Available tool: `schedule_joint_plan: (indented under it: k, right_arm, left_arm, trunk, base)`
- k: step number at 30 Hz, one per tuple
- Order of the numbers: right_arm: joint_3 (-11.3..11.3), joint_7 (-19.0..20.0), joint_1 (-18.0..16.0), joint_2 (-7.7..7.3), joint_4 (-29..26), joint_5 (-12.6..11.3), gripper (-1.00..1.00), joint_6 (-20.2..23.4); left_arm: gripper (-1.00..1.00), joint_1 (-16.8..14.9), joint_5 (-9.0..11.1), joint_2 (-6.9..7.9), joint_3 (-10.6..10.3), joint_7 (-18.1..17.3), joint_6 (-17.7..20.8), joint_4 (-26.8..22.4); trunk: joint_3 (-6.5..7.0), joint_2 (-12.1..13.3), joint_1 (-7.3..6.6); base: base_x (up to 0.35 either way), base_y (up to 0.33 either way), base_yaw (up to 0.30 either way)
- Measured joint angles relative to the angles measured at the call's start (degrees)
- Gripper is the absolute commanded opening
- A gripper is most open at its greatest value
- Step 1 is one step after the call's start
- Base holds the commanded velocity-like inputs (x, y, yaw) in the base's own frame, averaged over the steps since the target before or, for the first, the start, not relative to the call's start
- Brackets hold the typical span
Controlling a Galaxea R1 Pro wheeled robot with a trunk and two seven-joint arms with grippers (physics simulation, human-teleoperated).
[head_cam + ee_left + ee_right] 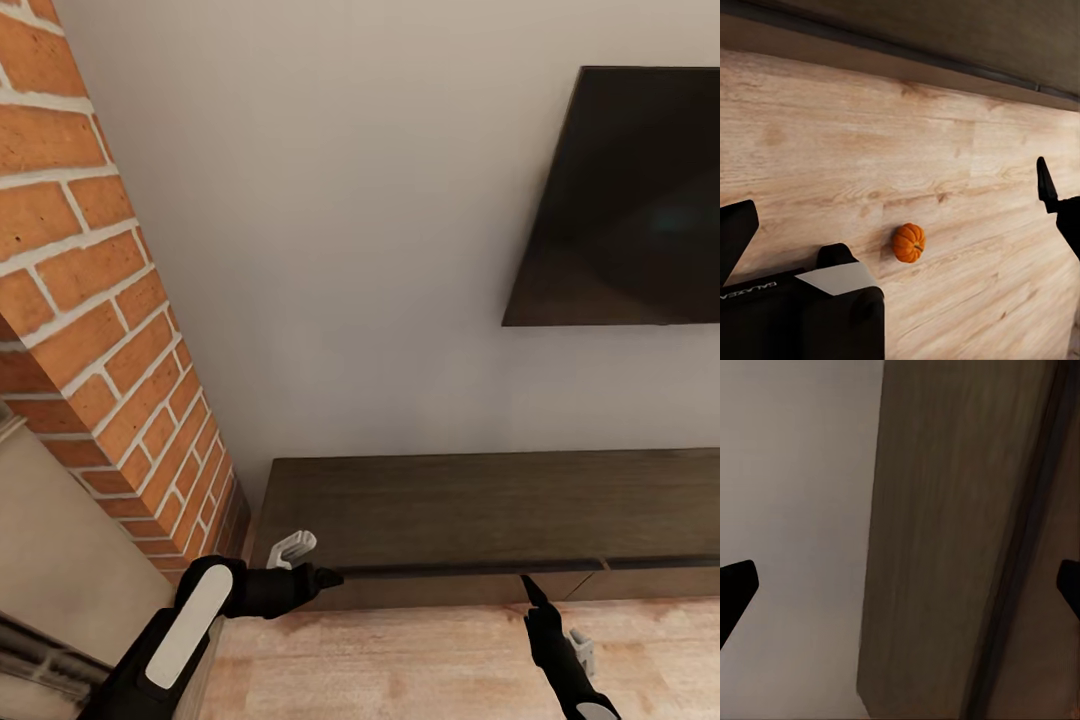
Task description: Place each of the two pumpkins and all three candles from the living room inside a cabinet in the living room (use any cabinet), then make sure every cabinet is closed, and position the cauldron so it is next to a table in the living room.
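Note:
A small orange pumpkin [908,242] lies on the plank floor in the left wrist view, a little out from the cabinet's base, well beyond the fingers. The long dark brown cabinet [450,505] runs along the wall under the TV, its fronts shut. My left gripper [325,577] hovers low at the cabinet's left front corner, pointing right, with one finger [736,229] far out at the picture's edge, open and empty. My right gripper [530,590] points at the cabinet's front edge near its middle; its fingertips [739,585] stand wide apart, empty, framing the cabinet top [945,547].
A red brick fireplace [110,330] rises close on the left beside my left arm. A black TV [630,200] hangs on the pale wall above the cabinet. Light wood floor [420,660] lies in front of the cabinet. The robot's black body [802,315] sits near the pumpkin.

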Motion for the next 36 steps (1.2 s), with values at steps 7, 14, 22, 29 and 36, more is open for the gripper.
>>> schedule_joint_plan:
  k: [7, 14, 22, 29, 36]
  right_arm:
    - [0.07, 0.31, 0.00, 0.06, -0.07, 0.06, 1.00, -4.87]
    - [0.19, -0.22, 0.00, 0.08, -0.03, 0.03, 1.00, -4.89]
    - [0.32, -0.17, 0.00, -0.07, -0.03, 0.16, 1.00, -3.81]
    - [0.25, -0.41, 0.00, 0.00, 0.27, 0.09, 1.00, -3.96]
    - [0.24, -0.44, 0.00, -0.08, 0.35, 0.09, 1.00, -3.83]
  left_arm:
    - [1.00, 0.00, 1.91, 0.07, -0.23, 0.02, 0.01, 0.01]
    - [1.00, 0.00, 3.91, 0.16, -1.72, 0.05, 0.00, 0.06]
    - [1.00, 0.00, 4.04, 0.13, -3.49, 0.05, -0.06, 0.10]
    - [1.00, 0.00, 3.97, 0.15, -3.59, 0.07, -0.07, 0.06]
    - [1.00, 0.00, 3.96, 0.22, -3.59, 0.10, -0.07, 0.01]
  trunk:
    - [-1.26, -2.81, 1.54]
    - [-2.52, -5.62, 3.08]
    - [-3.95, -8.83, 4.83]
    - [-5.21, -11.64, 6.37]
    - [-6.47, -14.45, 7.91]
  base:
    - [0.000, 0.000, 0.000]
    - [0.000, 0.000, 0.000]
    - [0.000, 0.000, 0.000]
    - [0.000, 0.000, 0.000]
    - [0.000, 0.000, 0.000]
